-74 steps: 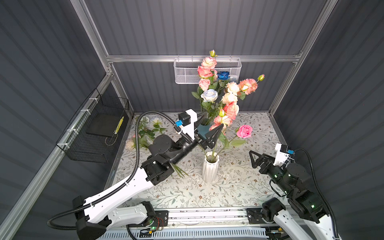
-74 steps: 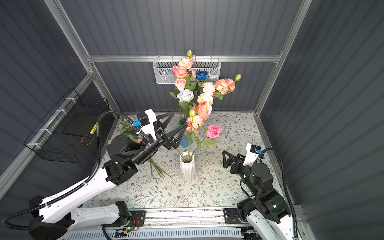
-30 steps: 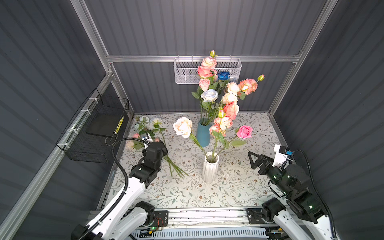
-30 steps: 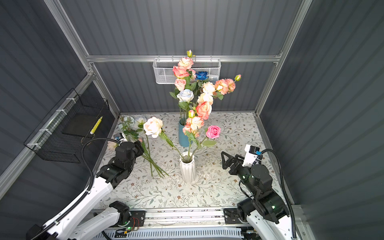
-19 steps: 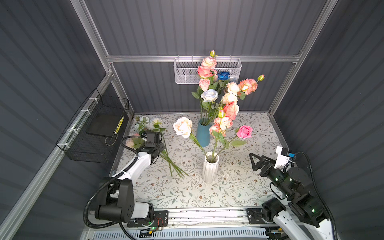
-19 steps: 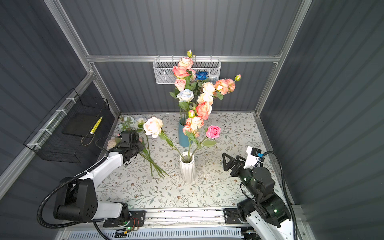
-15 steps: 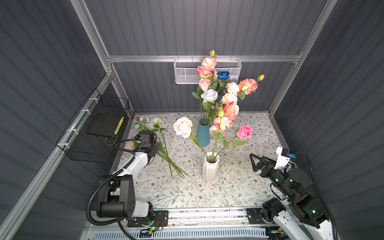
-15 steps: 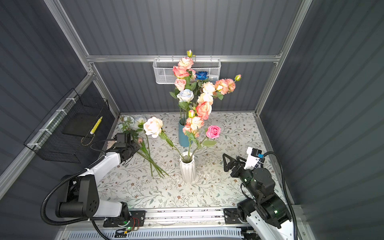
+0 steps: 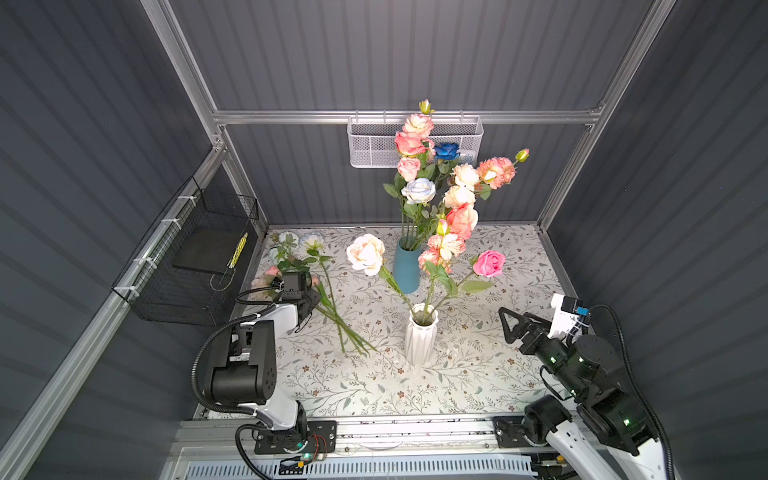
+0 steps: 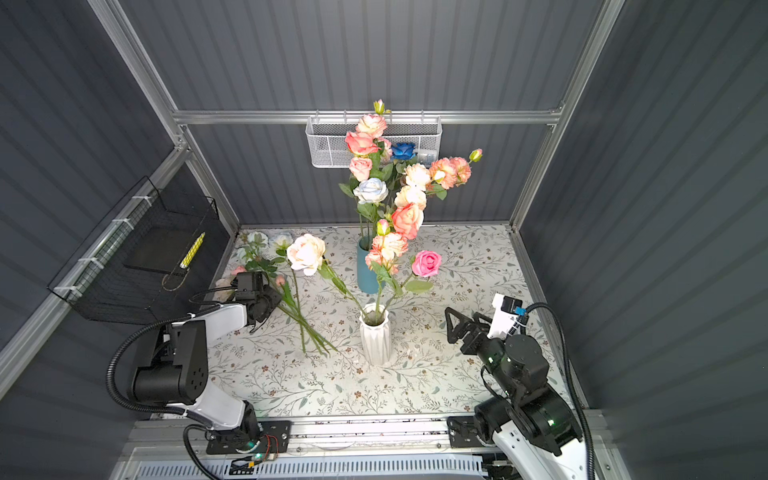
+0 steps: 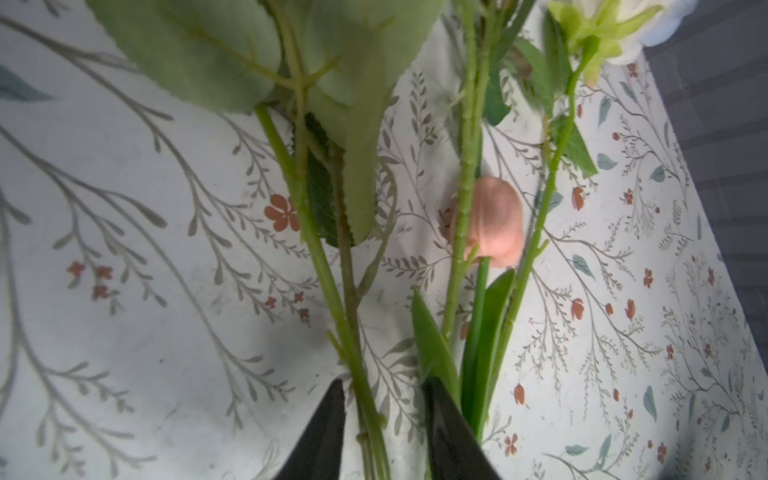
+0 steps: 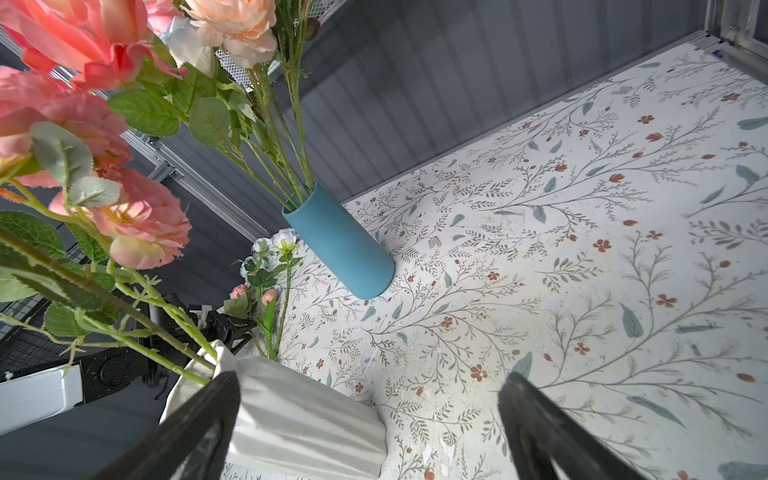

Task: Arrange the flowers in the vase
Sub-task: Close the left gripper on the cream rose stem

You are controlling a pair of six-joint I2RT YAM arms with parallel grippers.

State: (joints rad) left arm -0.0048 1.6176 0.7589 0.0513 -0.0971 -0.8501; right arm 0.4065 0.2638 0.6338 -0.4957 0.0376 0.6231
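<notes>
A white ribbed vase [image 9: 420,338] [image 10: 375,338] [image 12: 291,399] holds three flowers: a cream rose [image 9: 365,253] [image 10: 306,253], a pink rose [image 9: 489,263] and a peach cluster [image 9: 442,247]. Loose flowers [image 9: 340,328] [image 10: 305,324] lie on the mat at the left. My left gripper [image 9: 307,307] [image 10: 266,307] [image 11: 384,415] is low over them. Its jaws stand narrowly apart either side of two stems, with a small gap showing on each side. My right gripper [image 9: 505,324] [image 10: 451,326] [image 12: 370,399] hovers wide open right of the vase, holding nothing.
A blue vase [image 9: 406,266] [image 12: 340,245] behind the white one holds a tall bouquet [image 9: 440,178]. A black wire basket [image 9: 191,266] hangs on the left wall and a white mesh basket [image 9: 374,145] on the back rail. A pink bud [image 11: 494,220] lies among the stems.
My left arm left the cream rose standing in the white vase, swung down to the loose flowers at the left, and its jaws narrowed around two stems. The right arm barely moved.
</notes>
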